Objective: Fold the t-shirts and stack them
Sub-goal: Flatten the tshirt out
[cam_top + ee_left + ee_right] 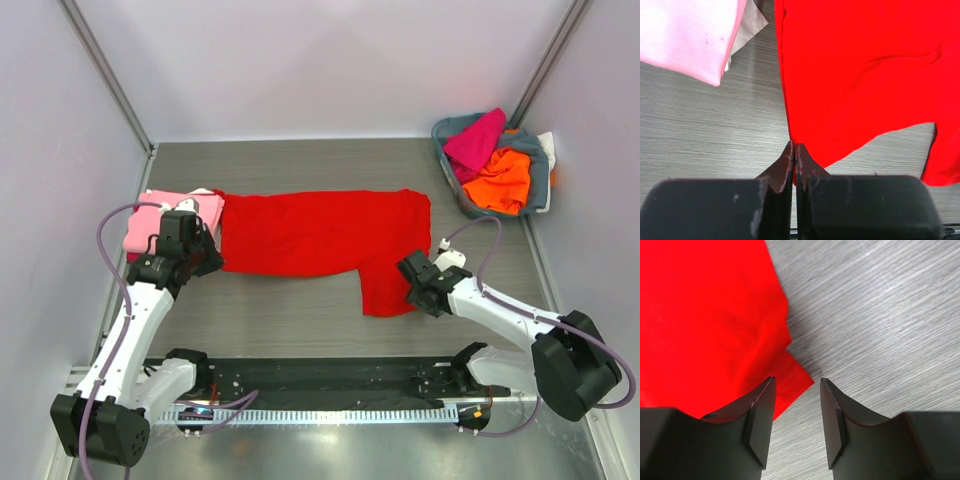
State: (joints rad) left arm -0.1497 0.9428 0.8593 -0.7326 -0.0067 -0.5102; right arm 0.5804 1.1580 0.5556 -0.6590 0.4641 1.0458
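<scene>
Lying flat across the middle of the grey wood-grain table [300, 310] is a bright red short-sleeved cloth t-shirt [320, 232]. It is spread sideways in a long band, and one part at its right end hangs toward the near edge. It looks partly folded. The band is narrow, and that hanging part seems to be what is left to turn in.

The left gripper [794, 147], black and two-fingered, sits at the shirt's near left corner with its fingers pressed tightly together. The tips meet right at the cloth's edge, and I cannot tell whether any fabric is caught between them. My guess is that it is there to anchor that corner so the shirt does not slide.

The right gripper [797, 382] hangs low over the near right corner of the hanging part. Its fingers are spread apart with red cloth in the gap. The red corner lies between the two fingers, so the gripper seems placed to work on that corner.

Just beside the shirt's left end, a folded pale pink t-shirt [160, 215] rests on a white cloth [205, 193]. This is probably the start of the stack.

In the far right corner, a grey-blue soft-sided basket [447, 130] holds a crumpled magenta shirt [475, 140], an orange shirt [500, 180] and a white shirt [547, 145]. These appear to be waiting their turn.
</scene>
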